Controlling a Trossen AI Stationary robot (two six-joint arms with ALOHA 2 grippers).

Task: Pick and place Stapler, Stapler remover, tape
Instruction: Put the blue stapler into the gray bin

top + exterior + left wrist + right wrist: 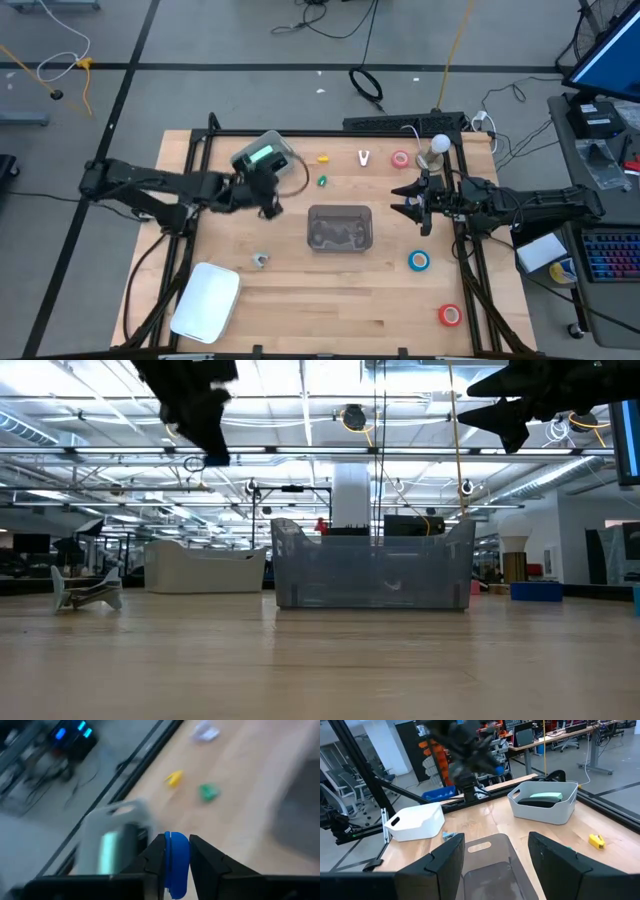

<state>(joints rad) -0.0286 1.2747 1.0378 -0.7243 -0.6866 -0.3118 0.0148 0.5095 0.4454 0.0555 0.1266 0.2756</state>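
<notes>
My left gripper hangs above the table's left half, shut on a blue tape roll. Just beyond it, a grey bin at the far left holds the mint-green stapler, which lies on the bin's floor. More tape lies flat on the wood: a red roll at the far right, a blue roll and a red roll at the near right. A small pale stapler remover lies near the white bin. My right gripper waits open, raised, right of the middle bin. My left gripper pinches the blue tape roll by its two flat faces, the roll standing on edge between the fingers. The fingers slant down toward the table's far side. The roll is lifted clear of the table, its lower rim showing under the fingertips.
A clear grey bin stands mid-table. A white bin sits at the near left corner. Small yellow, green and white pieces lie along the far side. Bare wood lies between the bins.
</notes>
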